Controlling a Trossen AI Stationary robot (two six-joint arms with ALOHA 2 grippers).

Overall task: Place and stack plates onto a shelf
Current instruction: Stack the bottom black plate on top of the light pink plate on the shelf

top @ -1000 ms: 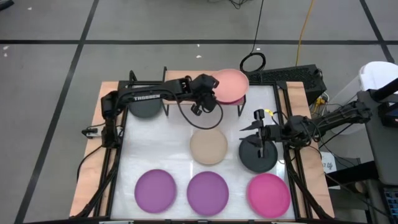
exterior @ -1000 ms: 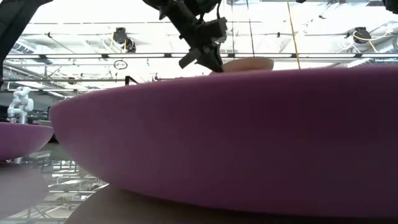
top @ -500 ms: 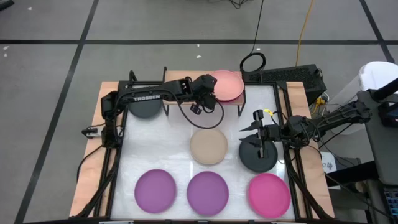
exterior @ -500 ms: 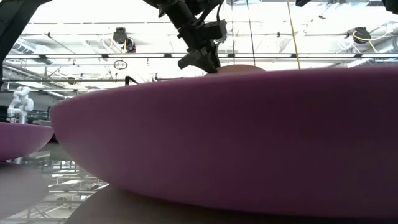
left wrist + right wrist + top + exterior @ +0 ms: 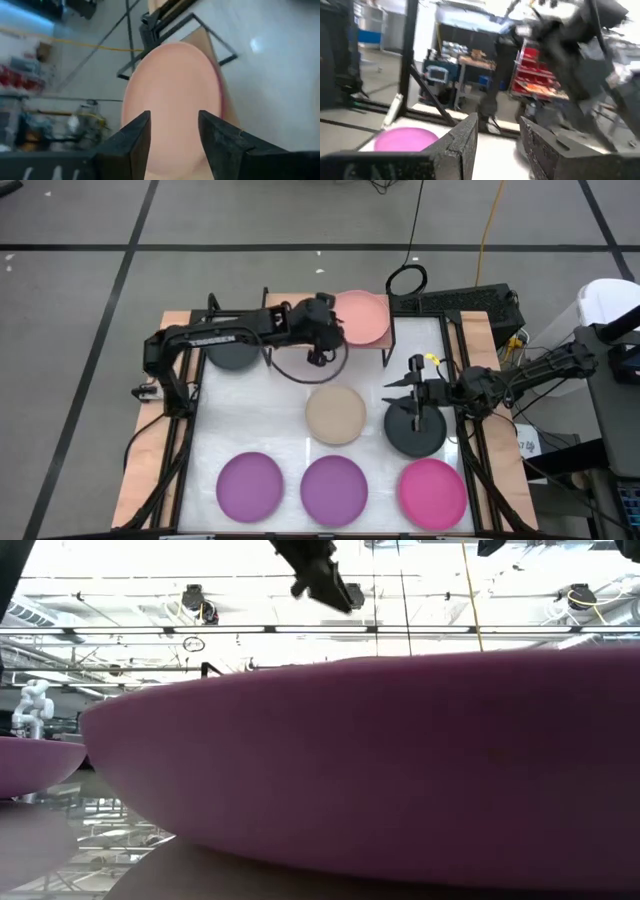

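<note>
While it lies flat on the shelf, the top plate is free of any grip.
Peach plate (image 5: 361, 317): on the shelf (image 5: 392, 350), with a pink edge showing just under it in the left wrist view.
Left end effector (image 5: 322, 332): just beside the peach plate's rim, fingers (image 5: 131, 140) apart, holding nothing.
Black plate (image 5: 415, 429): on the desk (image 5: 270, 410), under the right end effector.
Right end effector (image 5: 412, 390): above that black plate, fingers apart.
Other plates: beige (image 5: 335, 415) mid-desk; two purple (image 5: 250, 484) and one pink (image 5: 432, 491) along the near edge.
</note>
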